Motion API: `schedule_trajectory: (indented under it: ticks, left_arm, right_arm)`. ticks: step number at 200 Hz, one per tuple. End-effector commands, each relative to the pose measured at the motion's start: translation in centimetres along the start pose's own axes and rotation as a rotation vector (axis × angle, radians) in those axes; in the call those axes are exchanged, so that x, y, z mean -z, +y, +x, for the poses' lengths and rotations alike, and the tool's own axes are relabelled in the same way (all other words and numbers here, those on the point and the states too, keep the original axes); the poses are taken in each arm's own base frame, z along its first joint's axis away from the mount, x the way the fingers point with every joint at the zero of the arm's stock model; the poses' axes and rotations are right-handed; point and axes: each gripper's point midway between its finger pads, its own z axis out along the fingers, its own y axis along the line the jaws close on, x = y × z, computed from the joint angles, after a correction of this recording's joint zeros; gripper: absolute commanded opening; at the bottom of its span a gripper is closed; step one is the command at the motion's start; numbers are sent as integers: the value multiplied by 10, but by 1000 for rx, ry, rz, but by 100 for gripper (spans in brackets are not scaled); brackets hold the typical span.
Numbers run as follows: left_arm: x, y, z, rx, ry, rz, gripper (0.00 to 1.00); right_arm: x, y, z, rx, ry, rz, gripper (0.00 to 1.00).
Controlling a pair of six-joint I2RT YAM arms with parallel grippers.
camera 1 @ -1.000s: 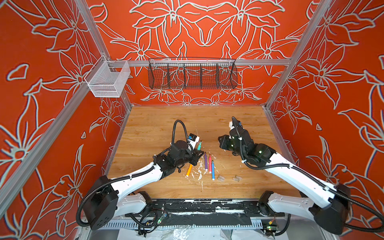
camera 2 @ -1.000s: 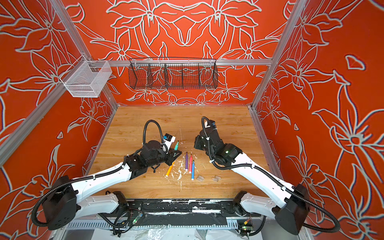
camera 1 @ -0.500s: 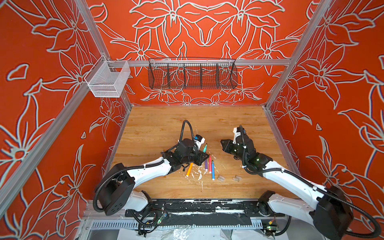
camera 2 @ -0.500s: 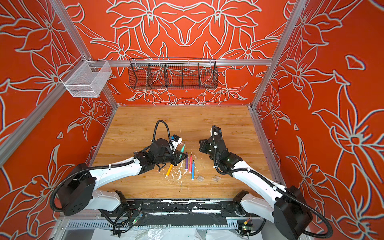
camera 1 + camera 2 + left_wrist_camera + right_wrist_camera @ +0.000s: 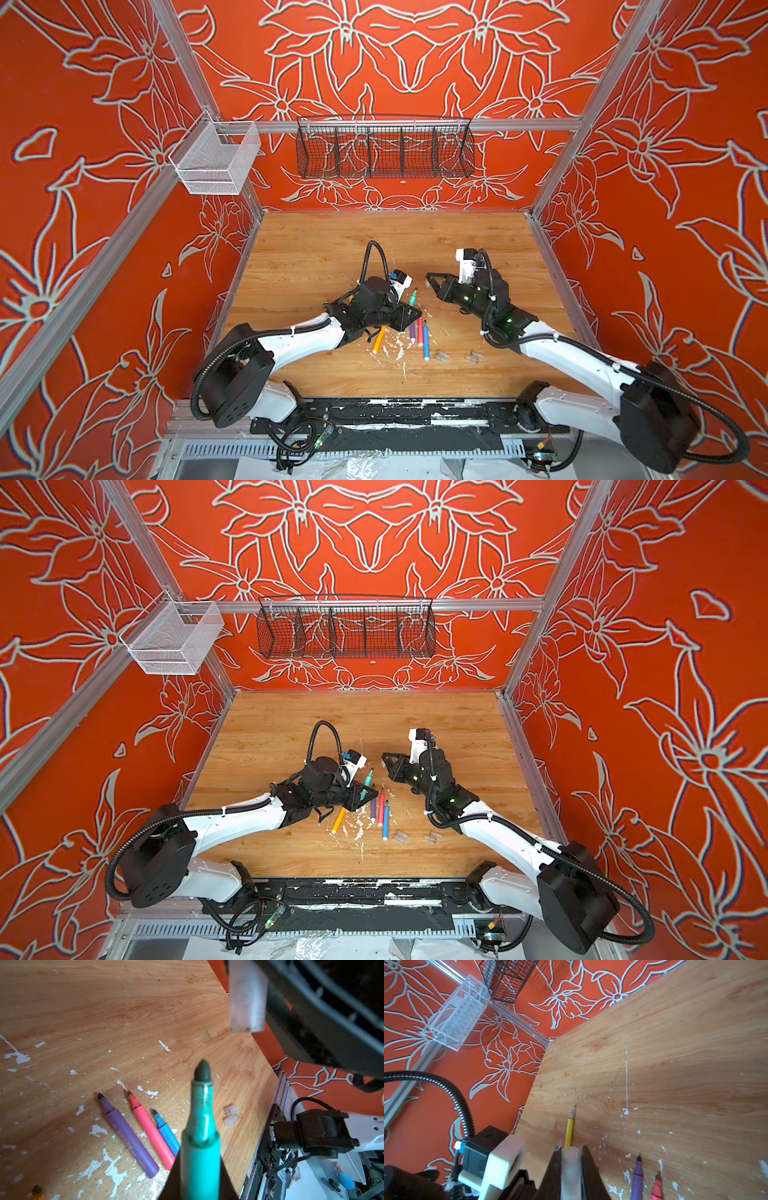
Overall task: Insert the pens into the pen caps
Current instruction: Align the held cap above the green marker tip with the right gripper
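My left gripper (image 5: 408, 311) (image 5: 199, 1169) is shut on the green pen (image 5: 412, 297) (image 5: 367, 782) (image 5: 200, 1142), bare tip up. My right gripper (image 5: 428, 277) (image 5: 570, 1150) is shut on a clear pen cap (image 5: 570, 1167) (image 5: 247, 1001), which hangs a short way beyond the pen's tip. On the table lie orange (image 5: 379, 338), purple (image 5: 412, 331), pink-red (image 5: 420, 331) and blue (image 5: 426, 345) pens. Two loose caps (image 5: 441, 356) (image 5: 473, 356) rest to their right. A yellow pen (image 5: 569, 1130) lies past the held cap in the right wrist view.
White paint flecks (image 5: 400, 351) dot the wooden table (image 5: 316, 257). A black wire basket (image 5: 384, 149) hangs on the back wall and a white mesh basket (image 5: 216, 160) on the left rail. The left wrist camera (image 5: 500, 1163) sits close beside my right gripper.
The left arm has carried the green pen rightward. The right gripper has swung down and left with its cap, so it now points at the pen's tip.
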Motion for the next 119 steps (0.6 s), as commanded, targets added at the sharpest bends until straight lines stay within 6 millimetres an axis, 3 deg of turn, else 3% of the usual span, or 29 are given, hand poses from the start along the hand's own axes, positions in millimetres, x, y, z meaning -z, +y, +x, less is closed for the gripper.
schedule_trajectory:
  ticks: [1, 119]
  left_arm:
    - [0, -6, -7, 2, -23, 30, 0]
    - [-1, -9, -6, 0, -19, 48, 0]
  right_arm:
    - [0, 19, -1, -19, -4, -111, 0]
    - [-13, 23, 10, -26, 44, -144, 0]
